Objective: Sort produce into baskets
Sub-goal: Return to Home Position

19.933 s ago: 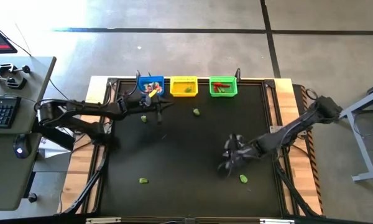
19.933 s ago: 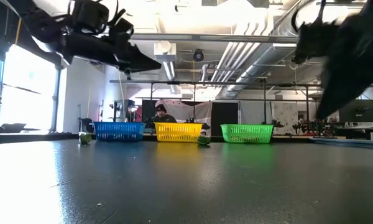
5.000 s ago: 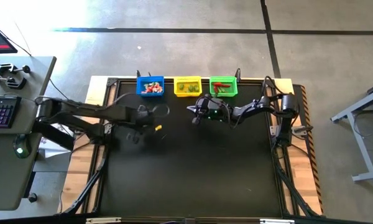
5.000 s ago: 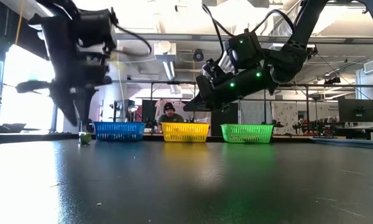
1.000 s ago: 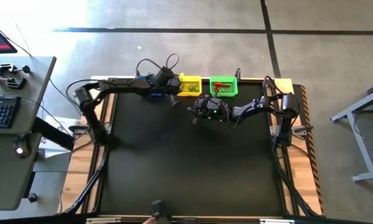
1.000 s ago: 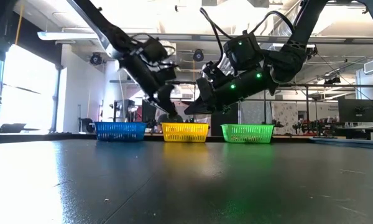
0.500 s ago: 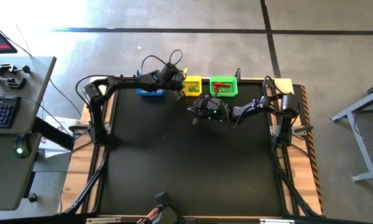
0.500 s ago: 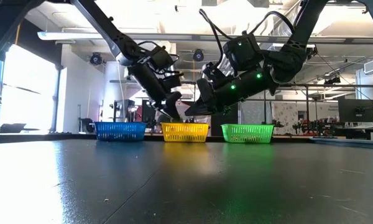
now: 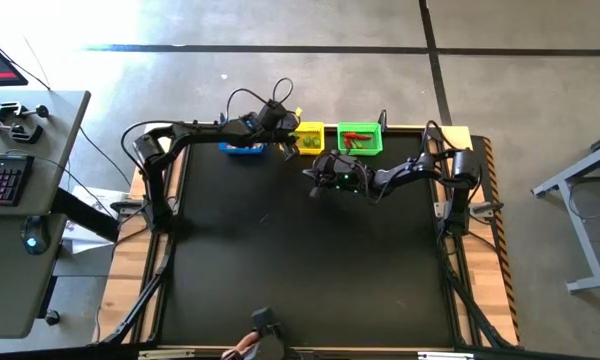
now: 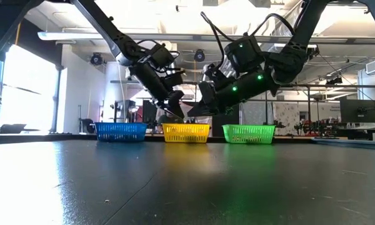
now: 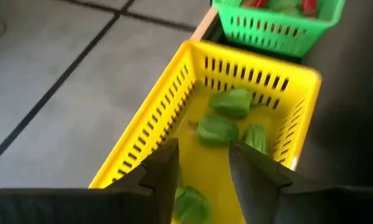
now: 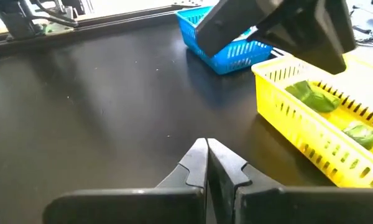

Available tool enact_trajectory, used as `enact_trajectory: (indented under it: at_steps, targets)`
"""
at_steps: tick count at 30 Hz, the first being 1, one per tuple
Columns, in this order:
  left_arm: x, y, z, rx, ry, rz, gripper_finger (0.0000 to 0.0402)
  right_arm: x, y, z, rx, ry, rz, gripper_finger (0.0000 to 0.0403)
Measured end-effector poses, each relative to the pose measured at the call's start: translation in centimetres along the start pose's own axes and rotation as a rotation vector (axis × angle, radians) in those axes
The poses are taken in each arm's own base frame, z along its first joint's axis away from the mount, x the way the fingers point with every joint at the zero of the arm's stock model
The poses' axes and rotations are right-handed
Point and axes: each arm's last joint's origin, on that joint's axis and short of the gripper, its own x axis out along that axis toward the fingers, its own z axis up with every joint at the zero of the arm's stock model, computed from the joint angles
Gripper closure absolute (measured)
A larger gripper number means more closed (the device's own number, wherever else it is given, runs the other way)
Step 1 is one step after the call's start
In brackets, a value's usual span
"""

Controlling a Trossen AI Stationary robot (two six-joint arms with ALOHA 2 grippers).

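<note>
Your left hand [image 11: 202, 163] hangs directly over the yellow square plastic mesh basket [image 11: 163, 112]. Its fingers are spread apart and there is nothing between them. Inside the yellow basket lie at least four small green toy vegetables [image 11: 216, 130], loose on its floor.

Your right hand [image 12: 206, 144] hovers above the black surface [image 12: 99, 93] just in front of the yellow basket, on the side toward the surface's middle. Its fingers are pressed together and empty. In the low view, both hands sit higher than the yellow basket's rim.

Just beside the yellow basket on one side stands the green mesh basket [image 11: 270, 31], which holds red toy pieces [image 9: 355, 143]. On the yellow basket's other side stands the blue mesh basket [image 12: 231, 51], partly hidden under your left arm in the high view.
</note>
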Motion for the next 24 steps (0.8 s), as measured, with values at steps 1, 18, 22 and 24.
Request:
enact_trajectory:
  at_steps: [1, 18, 22, 24]
  targets:
    - [-0.1, 0.0, -0.1, -0.001, -0.019, -0.003, 0.028, 0.0, -0.1, 0.0, -0.013, 0.001, -0.002, 0.0403]
    - [-8.9, -3.7, -4.9, 0.036, -0.497, 0.002, 0.0397, -6.1, -4.5, -4.6, -0.057, -0.084, 0.061, 0.0403]
    - [-10.9, -4.2, -6.8, 0.08, -0.55, 0.009, 0.0401, -8.8, -4.6, -4.7, -0.072, -0.114, -0.028, 0.0403]
    - [-11.7, -4.3, -7.8, 0.077, -0.546, 0.008, 0.0401, -10.3, -4.5, -4.5, -0.075, -0.144, -0.081, 0.0403]
